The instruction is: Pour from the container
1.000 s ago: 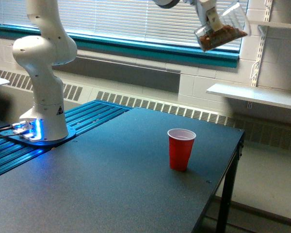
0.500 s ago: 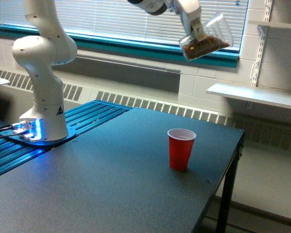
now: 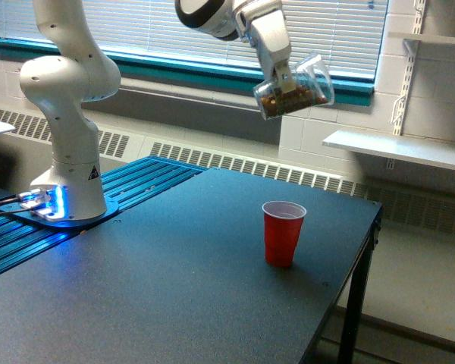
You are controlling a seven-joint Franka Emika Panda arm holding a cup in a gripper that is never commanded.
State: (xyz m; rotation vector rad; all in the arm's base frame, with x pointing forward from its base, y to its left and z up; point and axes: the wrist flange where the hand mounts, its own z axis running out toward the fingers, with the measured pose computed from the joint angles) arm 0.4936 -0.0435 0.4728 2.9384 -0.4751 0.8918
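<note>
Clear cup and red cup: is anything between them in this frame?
Nothing. In the exterior view, only open air separates the tilted clear cup held by the gripper from the red cup standing on the table.

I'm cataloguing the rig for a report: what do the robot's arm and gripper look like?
The arm is glossy white with rounded, bulbous joint housings and a dark band at one upper joint. Its round base carries a small black triangular marking, sits on a dark plate and glows blue at the foot, where cables plug in. The gripper is a white block with darker fingers.
</note>
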